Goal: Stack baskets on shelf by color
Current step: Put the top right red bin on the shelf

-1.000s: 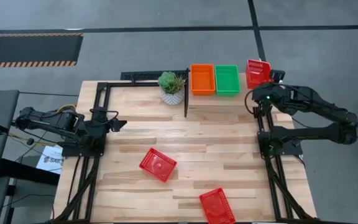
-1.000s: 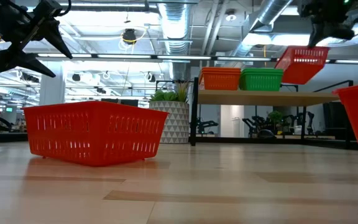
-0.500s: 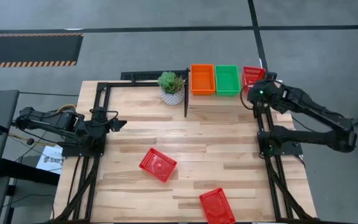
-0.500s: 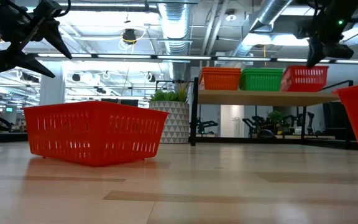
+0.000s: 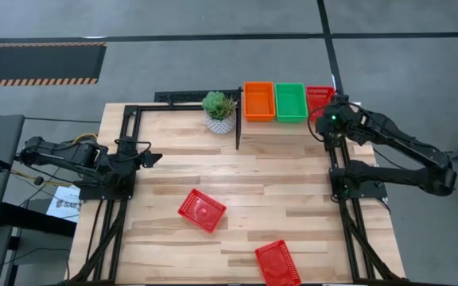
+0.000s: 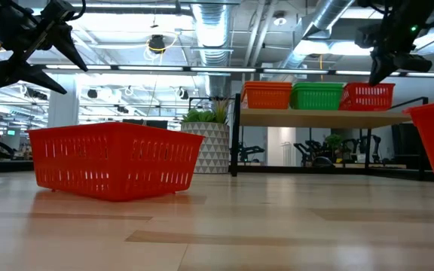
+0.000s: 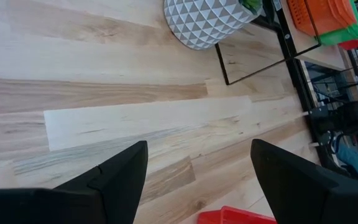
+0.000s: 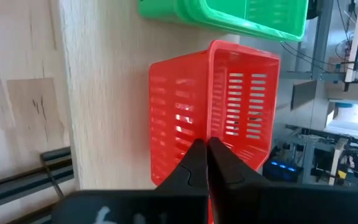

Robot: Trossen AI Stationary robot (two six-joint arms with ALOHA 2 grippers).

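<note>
Already the light wooden shelf (image 5: 289, 125) on its thin black frame carries three small plastic mesh baskets in a row: an orange one (image 5: 259, 101) nearest the white-potted plant (image 5: 219, 112), a green one (image 5: 290, 102) in the middle, and a red one (image 5: 320, 97) at the shelf's far end from the plant. The right end effector (image 8: 207, 149) hangs over that red basket's near wall with its fingers clenched together on the rim, so by my reading the placing is finished but the letting go is not. Two more red mesh baskets are left on the plank worktop (image 5: 293, 199), well apart from the shelf: one (image 5: 202, 210) toward the middle, another (image 5: 277, 262) at the edge farthest from the shelf. Both probably belong on top of the shelf's red basket. The left end effector (image 7: 197, 180) waits released, well away from the shelf.
</note>
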